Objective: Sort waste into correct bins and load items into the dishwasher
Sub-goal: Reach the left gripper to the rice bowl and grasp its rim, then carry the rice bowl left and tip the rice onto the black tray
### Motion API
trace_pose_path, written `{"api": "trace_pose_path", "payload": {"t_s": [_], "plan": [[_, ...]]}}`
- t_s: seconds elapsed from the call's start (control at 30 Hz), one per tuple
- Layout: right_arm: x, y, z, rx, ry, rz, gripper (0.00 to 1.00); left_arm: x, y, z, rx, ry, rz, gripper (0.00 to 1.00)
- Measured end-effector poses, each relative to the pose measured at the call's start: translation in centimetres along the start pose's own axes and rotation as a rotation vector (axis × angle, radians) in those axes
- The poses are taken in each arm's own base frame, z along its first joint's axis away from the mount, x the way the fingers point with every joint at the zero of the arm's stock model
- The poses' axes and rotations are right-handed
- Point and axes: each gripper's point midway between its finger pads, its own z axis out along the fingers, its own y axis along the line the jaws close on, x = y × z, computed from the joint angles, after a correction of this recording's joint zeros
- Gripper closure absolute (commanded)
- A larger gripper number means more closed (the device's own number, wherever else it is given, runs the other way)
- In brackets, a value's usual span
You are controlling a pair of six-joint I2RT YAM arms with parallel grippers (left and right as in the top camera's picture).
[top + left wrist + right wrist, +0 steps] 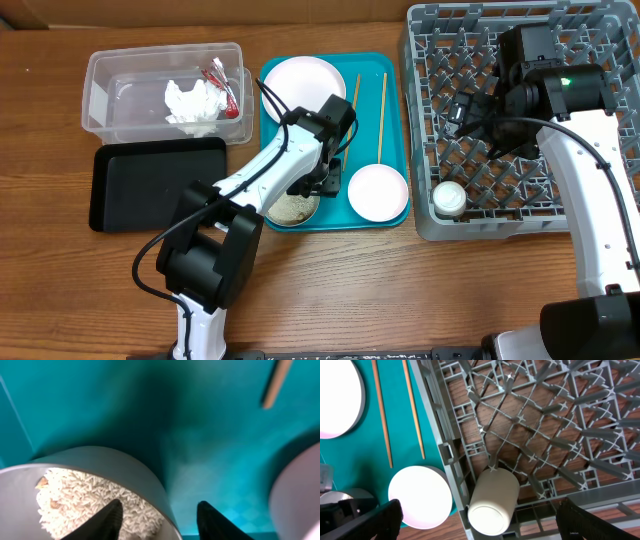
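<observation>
Rice (90, 500) lies in a bowl (125, 467) at the near edge of the teal tray (210, 420). The left gripper (160, 505) stands open astride the bowl's rim, one finger over the grains and one outside. The same tray carries a plate (303, 85), two chopsticks (355, 95) and a second bowl (377, 192). Tissue (195, 103) and wrapper (225, 85) lie in the clear tub (100, 95), with the black tray (160, 183) just in front on the worktop (400, 300). A cup (492, 500) sits in the rack's (500, 228) near left corner, and the right gripper (481, 505) hangs above, spread wide and holding nothing.
</observation>
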Motion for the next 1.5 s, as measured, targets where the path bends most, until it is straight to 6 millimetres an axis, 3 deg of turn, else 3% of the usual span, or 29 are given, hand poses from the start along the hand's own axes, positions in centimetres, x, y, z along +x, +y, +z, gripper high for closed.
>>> {"api": "trace_pose_path", "payload": {"t_s": [0.23,0.37,0.8,1.17,1.37,1.5], "plan": [[-0.1,0.1,0.0,-0.003,-0.005,0.001,0.00,0.4,0.0,0.6,0.002,0.006,0.018,0.84],[-0.2,0.1,0.0,-0.003,-0.007,0.001,0.00,0.5,-0.1,0.6,0.004,0.010,0.022,0.95],[-0.2,0.1,0.0,-0.003,-0.007,0.001,0.00,0.9,0.1,0.2,-0.007,0.031,0.061,0.96],[-0.1,0.1,0.0,-0.003,-0.005,0.001,0.00,0.9,0.3,-5.9,-0.006,0.084,0.100,0.96],[-0.1,0.1,0.0,-0.003,-0.006,0.001,0.00,1.6,2.5,-7.9,-0.009,0.104,0.072,0.96],[-0.2,0.1,0.0,-0.003,-0.007,0.001,0.00,2.0,4.2,-11.4,0.016,0.044,0.048,0.96]]}}
